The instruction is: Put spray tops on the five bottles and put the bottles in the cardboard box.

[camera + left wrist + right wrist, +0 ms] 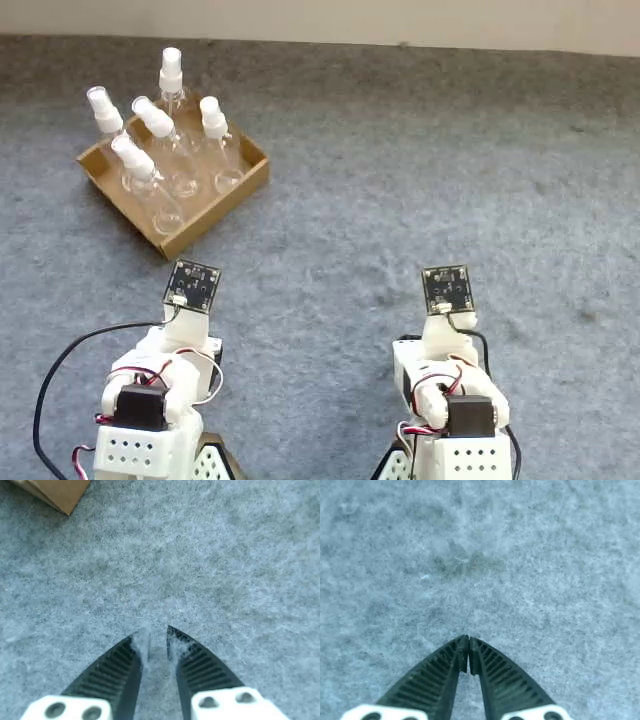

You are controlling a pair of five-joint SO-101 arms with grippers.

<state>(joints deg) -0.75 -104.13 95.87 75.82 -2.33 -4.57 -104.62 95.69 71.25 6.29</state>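
Carpet (pixel 420 180) grey, both arms low at near edge. Box (pixel 215 222) far left w/ all five bottles (pixel 175 165) standing inside, tops (pixel 152 115) on; task looks done. Bottles prob. light, slick, tippy: grab body below neck, not sprayer. Left claw (pixel 157 630) a crack apart, empty; right claw (pixel 469 640) pinched closed, empty.
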